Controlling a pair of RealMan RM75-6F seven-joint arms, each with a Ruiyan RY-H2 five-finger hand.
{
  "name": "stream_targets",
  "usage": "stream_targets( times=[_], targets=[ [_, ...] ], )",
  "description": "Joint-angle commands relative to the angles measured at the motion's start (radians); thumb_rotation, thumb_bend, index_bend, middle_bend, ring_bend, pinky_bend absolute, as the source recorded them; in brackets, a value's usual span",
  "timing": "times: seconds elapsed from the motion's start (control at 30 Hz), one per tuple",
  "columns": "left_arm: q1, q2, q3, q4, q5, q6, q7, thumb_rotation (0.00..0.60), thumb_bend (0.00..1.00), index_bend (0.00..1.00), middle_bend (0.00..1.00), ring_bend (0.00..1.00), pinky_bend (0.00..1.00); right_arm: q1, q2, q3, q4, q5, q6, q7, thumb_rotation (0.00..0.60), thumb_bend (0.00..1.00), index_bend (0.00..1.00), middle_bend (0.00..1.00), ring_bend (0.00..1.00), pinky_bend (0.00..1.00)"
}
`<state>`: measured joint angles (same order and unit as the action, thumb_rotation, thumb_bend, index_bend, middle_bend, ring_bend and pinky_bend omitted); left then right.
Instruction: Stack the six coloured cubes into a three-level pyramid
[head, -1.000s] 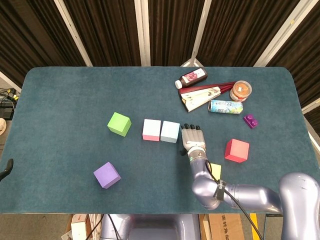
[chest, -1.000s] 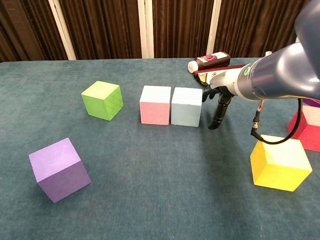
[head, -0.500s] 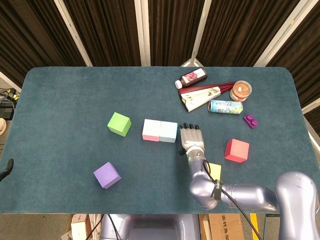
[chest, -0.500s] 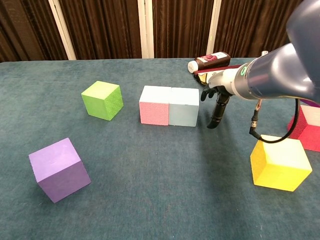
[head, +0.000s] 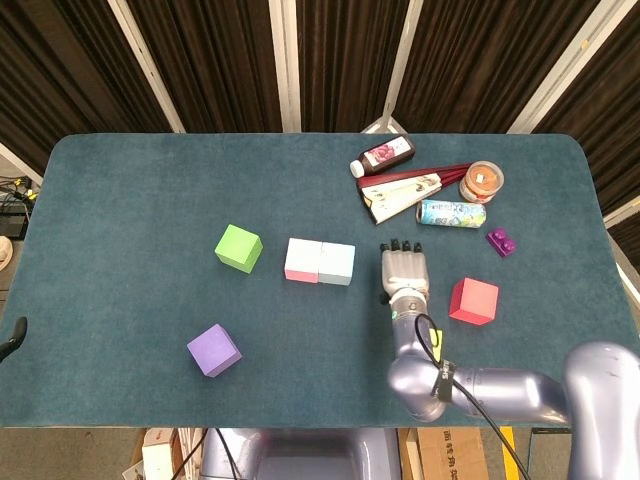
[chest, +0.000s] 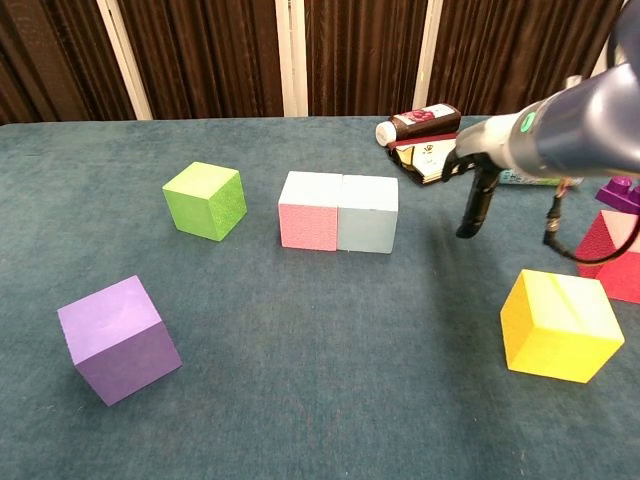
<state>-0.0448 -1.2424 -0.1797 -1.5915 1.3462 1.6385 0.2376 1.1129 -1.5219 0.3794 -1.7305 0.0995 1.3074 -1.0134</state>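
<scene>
Head view first: we count five cubes in plain sight, green cube (head: 238, 248), pink cube (head: 303, 260) and pale blue cube (head: 336, 264) to the left of our right hand (head: 404, 272), red cube (head: 473, 301) to its right, purple cube (head: 213, 350) far off to the lower left. The pink and pale blue cubes touch side by side, making one row whose long axis runs left to right. Our fingers (head: 398, 247) lie straight and together, pointing away from us, holding nothing, clear of the pale blue cube. The yellow cube (head: 435, 343) shows only as a sliver behind the wrist. Chest view gives the sixth, the yellow cube (chest: 560, 324), whole, near and below the right hand (chest: 474, 200), whose fingers (chest: 468, 222) hang down toward the table (chest: 300, 400), apart from every cube. A bit of our left hand appears at the left edge of the head view.
</scene>
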Motion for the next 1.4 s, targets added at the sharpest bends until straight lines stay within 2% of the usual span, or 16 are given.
stream_targets(
  times=[0.03, 0.13, 0.27, 0.33, 0.4, 0.57, 0.67, 0.73, 0.83, 1.0, 1.13, 1.4],
  targets=[
    [-0.002, 0.003, 0.004, 0.001, 0.012, -0.001, -0.011, 0.6, 0.38, 0.11, 0.0, 0.0, 0.0, -0.053, 0.072, 0.007, -0.082, -0.04, 0.042, 0.055, 0.6, 0.29, 0.15, 0.09, 0.02, 0.0],
    [-0.004, 0.012, 0.016, -0.006, 0.029, -0.012, -0.026, 0.6, 0.38, 0.11, 0.0, 0.0, 0.0, -0.121, 0.149, 0.008, -0.169, -0.12, 0.061, 0.14, 0.6, 0.29, 0.15, 0.09, 0.01, 0.0],
    [-0.025, 0.047, 0.028, -0.024, 0.061, -0.054, -0.052, 0.6, 0.38, 0.11, 0.0, 0.0, 0.0, -0.242, 0.259, -0.017, -0.271, -0.308, 0.078, 0.292, 0.6, 0.29, 0.15, 0.09, 0.02, 0.0],
    [-0.053, 0.086, 0.021, -0.043, 0.06, -0.106, -0.074, 0.6, 0.36, 0.1, 0.0, 0.0, 0.0, -0.318, 0.318, -0.048, -0.311, -0.43, 0.079, 0.382, 0.6, 0.29, 0.15, 0.09, 0.01, 0.0],
    [-0.121, 0.156, -0.008, -0.076, 0.039, -0.221, -0.086, 0.6, 0.34, 0.08, 0.0, 0.0, 0.0, -0.438, 0.379, -0.131, -0.346, -0.621, 0.102, 0.504, 0.6, 0.29, 0.14, 0.09, 0.01, 0.0],
    [-0.222, 0.252, -0.045, -0.14, -0.021, -0.405, -0.126, 0.6, 0.34, 0.05, 0.0, 0.0, 0.0, -0.598, 0.389, -0.275, -0.262, -0.994, 0.111, 0.722, 0.6, 0.29, 0.14, 0.09, 0.01, 0.0],
    [-0.303, 0.298, -0.08, -0.178, -0.093, -0.529, -0.103, 0.6, 0.34, 0.03, 0.0, 0.0, 0.0, -0.701, 0.315, -0.358, -0.107, -1.255, 0.218, 0.866, 0.6, 0.29, 0.13, 0.09, 0.01, 0.0],
    [-0.337, 0.319, -0.089, -0.198, -0.149, -0.58, -0.061, 0.6, 0.34, 0.03, 0.0, 0.0, 0.0, -0.74, 0.276, -0.387, -0.024, -1.342, 0.259, 0.919, 0.6, 0.29, 0.13, 0.09, 0.01, 0.0],
    [-0.4, 0.333, -0.1, -0.222, -0.237, -0.658, 0.017, 0.6, 0.34, 0.03, 0.0, 0.0, 0.0, -0.782, 0.238, -0.418, 0.075, -1.432, 0.301, 0.969, 0.6, 0.29, 0.13, 0.09, 0.01, 0.0],
    [-0.513, 0.31, -0.106, -0.245, -0.389, -0.748, 0.129, 0.6, 0.33, 0.03, 0.0, 0.0, 0.0, -0.832, 0.189, -0.44, 0.197, -1.534, 0.353, 1.004, 0.6, 0.29, 0.13, 0.09, 0.01, 0.0],
    [-0.592, 0.261, -0.081, -0.232, -0.489, -0.756, 0.245, 0.6, 0.31, 0.03, 0.0, 0.0, 0.0, -0.847, 0.188, -0.431, 0.195, -1.563, 0.35, 1.008, 0.6, 0.29, 0.11, 0.09, 0.0, 0.0],
    [-0.71, 0.135, -0.036, -0.158, -0.602, -0.764, 0.364, 0.6, 0.31, 0.05, 0.0, 0.0, 0.0, -0.871, 0.184, -0.411, 0.171, -1.581, 0.327, 0.977, 0.6, 0.29, 0.1, 0.09, 0.0, 0.0]
  ],
)
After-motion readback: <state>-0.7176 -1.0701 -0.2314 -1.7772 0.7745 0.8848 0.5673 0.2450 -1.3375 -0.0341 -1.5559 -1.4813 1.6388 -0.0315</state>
